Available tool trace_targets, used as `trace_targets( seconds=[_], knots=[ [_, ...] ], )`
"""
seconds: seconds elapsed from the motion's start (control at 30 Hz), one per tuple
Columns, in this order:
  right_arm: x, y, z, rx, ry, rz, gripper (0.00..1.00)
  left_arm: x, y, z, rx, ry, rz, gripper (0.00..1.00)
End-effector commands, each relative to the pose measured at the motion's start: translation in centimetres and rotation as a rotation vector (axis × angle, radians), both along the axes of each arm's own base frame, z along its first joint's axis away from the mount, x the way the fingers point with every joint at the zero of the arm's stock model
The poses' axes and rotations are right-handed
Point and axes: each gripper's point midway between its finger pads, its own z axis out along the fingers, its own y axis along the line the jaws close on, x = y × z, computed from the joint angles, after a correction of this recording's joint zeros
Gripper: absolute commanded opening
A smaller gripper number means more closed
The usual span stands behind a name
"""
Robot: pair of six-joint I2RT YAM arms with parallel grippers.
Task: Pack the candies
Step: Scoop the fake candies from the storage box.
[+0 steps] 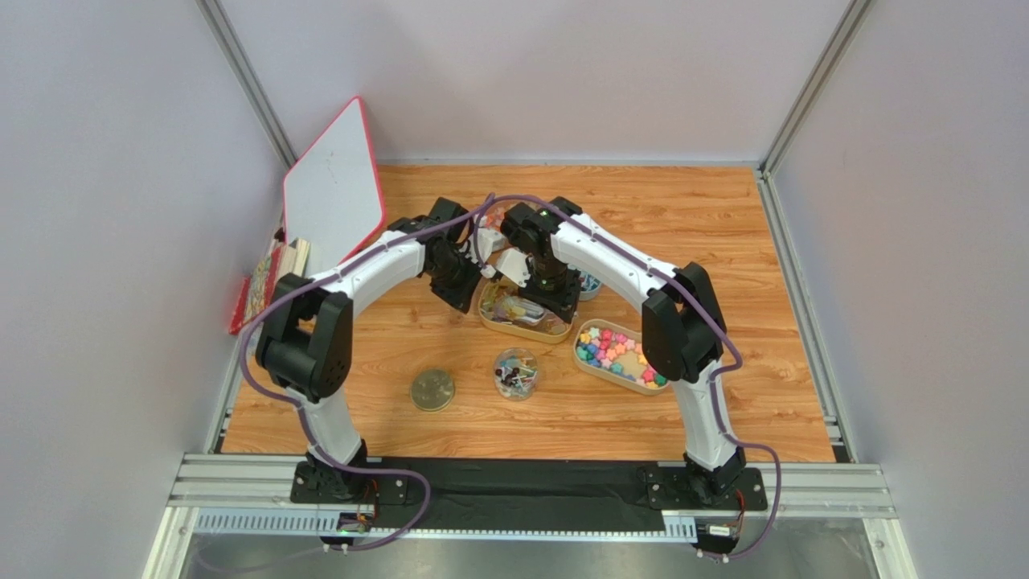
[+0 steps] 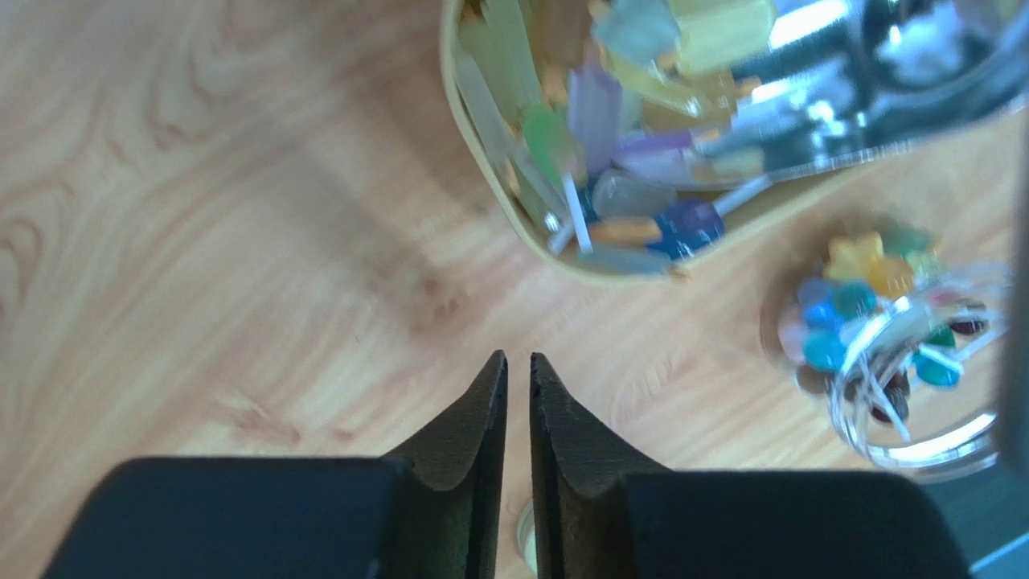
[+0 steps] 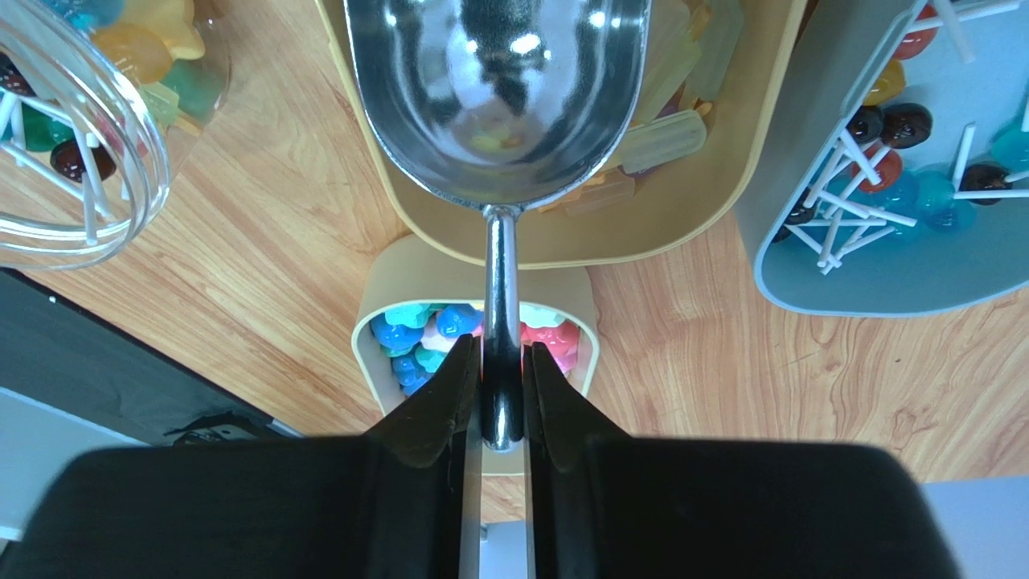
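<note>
My right gripper is shut on the handle of a metal scoop. The scoop's bowl is over a tan tray of pastel wrapped candies and looks empty. Below the handle is a second tan tray of bright blue, pink and green chunky candies, which also show in the top view. My left gripper is shut and empty above bare wood, just left of the first tray. In the top view both grippers, left and right, meet at that tray.
A small clear jar holding some sweets stands near the tray, and its lid lies to its left. A grey-blue tray of lollipops is on the right. A red-edged white board leans at the back left.
</note>
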Motion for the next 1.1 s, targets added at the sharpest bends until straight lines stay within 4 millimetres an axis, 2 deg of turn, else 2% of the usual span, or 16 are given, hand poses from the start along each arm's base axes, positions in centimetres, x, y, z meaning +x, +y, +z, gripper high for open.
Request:
trace_targets(
  seconds=[0.0, 0.17, 0.3, 0.43, 0.67, 1.07],
  knots=[
    [-2.7, -2.7, 1.6, -0.105, 0.092, -0.032, 0.0, 2.7, -0.9, -0.5, 0.013, -0.022, -0.014, 0.11],
    [-3.0, -3.4, 1.4, -0.126, 0.09, -0.027, 0.0, 2.9, -2.0, -0.9, -0.058, 0.037, 0.023, 0.01],
    [-3.3, -3.9, 1.4, -0.137, 0.095, -0.026, 0.0, 1.9, -1.8, -0.4, -0.094, 0.041, 0.028, 0.0],
    [-3.3, -4.2, 1.3, -0.136, 0.094, -0.032, 0.0, 0.8, -1.8, -1.2, -0.171, 0.106, 0.07, 0.0],
    [-3.3, -4.4, 1.1, -0.146, 0.1, -0.032, 0.0, 0.9, -2.9, -3.6, -0.21, 0.193, 0.103, 0.0],
    [-2.2, -4.6, 0.3, -0.253, 0.051, 0.036, 0.0, 1.7, -5.0, -2.6, -0.315, 0.234, 0.096, 0.0]
  ],
)
